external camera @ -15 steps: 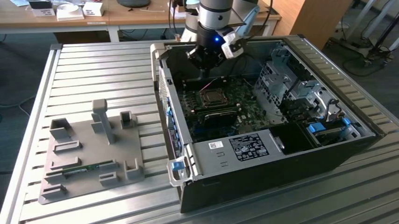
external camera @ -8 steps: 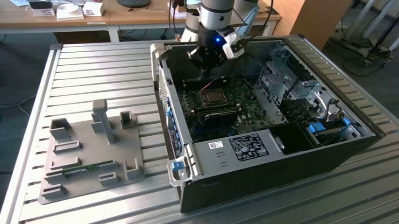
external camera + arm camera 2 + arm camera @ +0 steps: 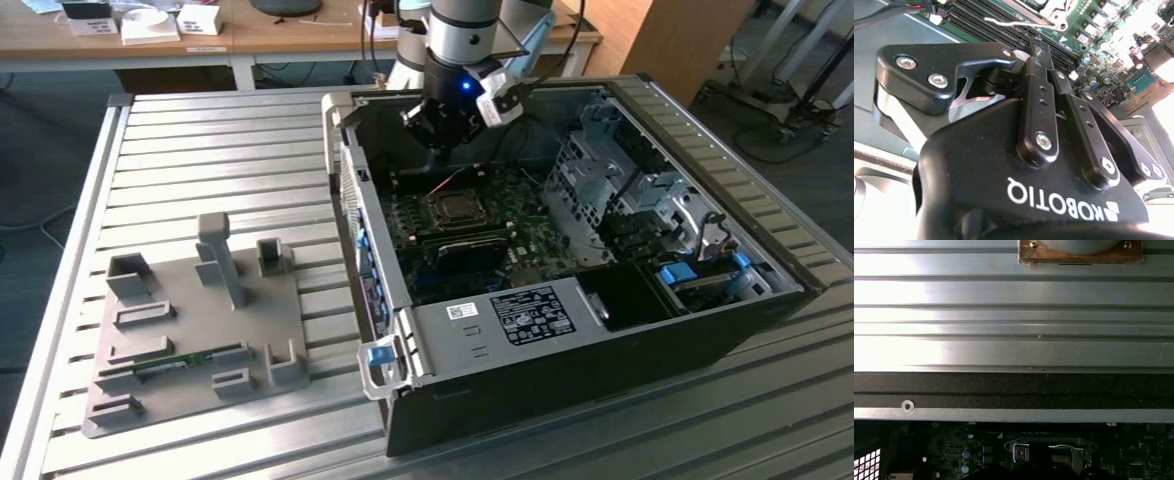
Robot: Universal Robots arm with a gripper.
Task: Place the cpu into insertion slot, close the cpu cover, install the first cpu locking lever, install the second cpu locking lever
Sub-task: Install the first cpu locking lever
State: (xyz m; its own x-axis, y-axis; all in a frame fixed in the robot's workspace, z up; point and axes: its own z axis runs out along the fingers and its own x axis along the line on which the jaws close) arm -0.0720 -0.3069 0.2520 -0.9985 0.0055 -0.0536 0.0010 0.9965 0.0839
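An open computer case [image 3: 561,330] lies on the slatted metal table, its motherboard [image 3: 514,235] facing up. The cpu cover [image 3: 455,206] lies flat over the socket, and I cannot tell whether the cpu is under it. In the first wrist view the cpu cover [image 3: 1050,450] shows as a silvery frame with a thin wire locking lever [image 3: 1066,446] across it. My gripper [image 3: 438,158] hangs inside the case just above the socket's far edge. In the second wrist view the gripper [image 3: 1038,49] is shut with nothing visible between its fingers. Its tips are close to a wire lever [image 3: 1006,22] at the socket corner.
The case wall [image 3: 350,190] rises on the exterior view's left of the socket, and a drive cage [image 3: 627,190] stands to its right. On the table to the left sits a grey fixture plate [image 3: 200,320] holding a memory stick [image 3: 174,362]. Desks stand behind.
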